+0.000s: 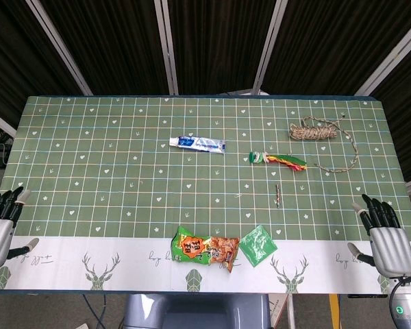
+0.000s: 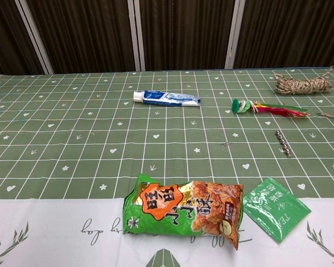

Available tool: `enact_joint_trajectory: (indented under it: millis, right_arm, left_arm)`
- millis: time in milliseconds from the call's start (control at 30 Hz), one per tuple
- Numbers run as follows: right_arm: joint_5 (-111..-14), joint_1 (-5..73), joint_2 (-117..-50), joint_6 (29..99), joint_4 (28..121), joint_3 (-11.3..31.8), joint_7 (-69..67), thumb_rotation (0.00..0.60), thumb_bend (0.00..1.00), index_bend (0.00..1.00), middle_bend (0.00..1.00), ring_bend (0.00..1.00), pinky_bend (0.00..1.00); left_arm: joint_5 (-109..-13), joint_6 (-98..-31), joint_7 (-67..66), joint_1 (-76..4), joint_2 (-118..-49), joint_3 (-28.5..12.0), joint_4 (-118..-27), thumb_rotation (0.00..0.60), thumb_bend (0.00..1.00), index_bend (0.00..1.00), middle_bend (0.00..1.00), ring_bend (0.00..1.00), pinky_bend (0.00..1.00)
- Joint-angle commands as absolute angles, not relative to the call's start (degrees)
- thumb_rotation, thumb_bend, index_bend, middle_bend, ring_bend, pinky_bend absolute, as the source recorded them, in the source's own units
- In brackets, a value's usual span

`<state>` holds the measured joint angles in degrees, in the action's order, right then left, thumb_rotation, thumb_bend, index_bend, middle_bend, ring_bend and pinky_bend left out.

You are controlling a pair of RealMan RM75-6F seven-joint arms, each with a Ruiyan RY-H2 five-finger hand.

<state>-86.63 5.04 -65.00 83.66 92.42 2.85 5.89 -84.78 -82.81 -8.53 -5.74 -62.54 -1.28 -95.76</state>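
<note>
1. Your left hand point(image 1: 1, 223) sits at the near left corner of the green grid-patterned tablecloth point(image 1: 89, 171), fingers apart and grasping nothing. It shows only in the head view.

2. Your right hand point(image 1: 385, 236) sits at the near right corner, likewise released, fingers spread, with nothing in it.

3. The orange-and-green crinkly snack bag point(image 1: 204, 249) lies on the white near border of the cloth, about midway between your two hands, slightly closer to the right one by my judgement. Its long axis runs left to right, almost parallel to the near table edge.

4. Just beside the bag's right end, apart by a narrow gap in the chest view, lies a small flat green foil sachet point(image 1: 259, 245), turned diagonally. It lies to the left of your right hand and at about the same depth.

5. Further out on the cloth lie a short metal chain piece point(image 1: 279, 195), a green-capped shuttlecock with red and yellow feathers point(image 1: 279, 160), and a coil of tan jute rope point(image 1: 316, 130) at the far right.

6. A white-and-blue toothpaste tube point(image 1: 198, 144) lies mid-table, long axis left to right, well apart from both hands.
</note>
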Motion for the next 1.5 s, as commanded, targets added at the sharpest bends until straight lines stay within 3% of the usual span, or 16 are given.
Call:
enact_joint_trajectory:
  millis: [33, 133, 300, 967, 1200, 1500]
  right_arm:
    - [-86.7, 5.0, -65.0, 83.8, 92.4, 2.9, 5.9, 0.600, 0.12, 0.12, 0.00, 0.00, 0.06]
    - [-86.9, 4.9, -65.1, 84.3, 92.3, 3.0, 5.8, 0.600, 0.12, 0.12, 0.00, 0.00, 0.06]
    - [-87.2, 4.8, -65.4, 85.0, 92.2, 3.1, 5.6, 0.600, 0.12, 0.00, 0.00, 0.00, 0.05]
    - [-85.6, 5.9, -66.0, 83.2, 92.6, 4.1, 5.8, 0.600, 0.12, 0.00, 0.00, 0.00, 0.03]
    - [-81.5, 10.8, -69.0, 77.5, 91.4, 7.5, 11.7, 0.600, 0.10, 0.00, 0.00, 0.00, 0.03]
    - [-72.8, 20.0, -79.4, 68.2, 82.6, 12.8, 19.8, 0.600, 0.10, 0.00, 0.00, 0.00, 0.03]
  left_arm:
    - [-84.8, -82.9, -8.5, -5.7, -62.6, -1.3, -95.7, 0.600, 0.11, 0.00, 0.00, 0.00, 0.00]
    - [-84.9, -83.0, -8.5, -5.7, -62.6, -1.4, -95.8, 0.600, 0.11, 0.00, 0.00, 0.00, 0.00]
    - [-84.8, -83.3, -8.5, -5.6, -62.5, -1.4, -96.1, 0.600, 0.11, 0.00, 0.00, 0.00, 0.00]
    - [-83.4, -82.8, -8.7, -5.6, -62.6, -1.8, -96.3, 0.600, 0.11, 0.00, 0.00, 0.00, 0.00]
    - [-83.0, -82.6, -7.9, -5.8, -63.0, -2.1, -96.0, 0.600, 0.11, 0.00, 0.00, 0.00, 0.00]
    - [-82.8, -82.3, -8.0, -5.9, -63.4, -2.1, -95.9, 0.600, 0.11, 0.00, 0.00, 0.00, 0.00]
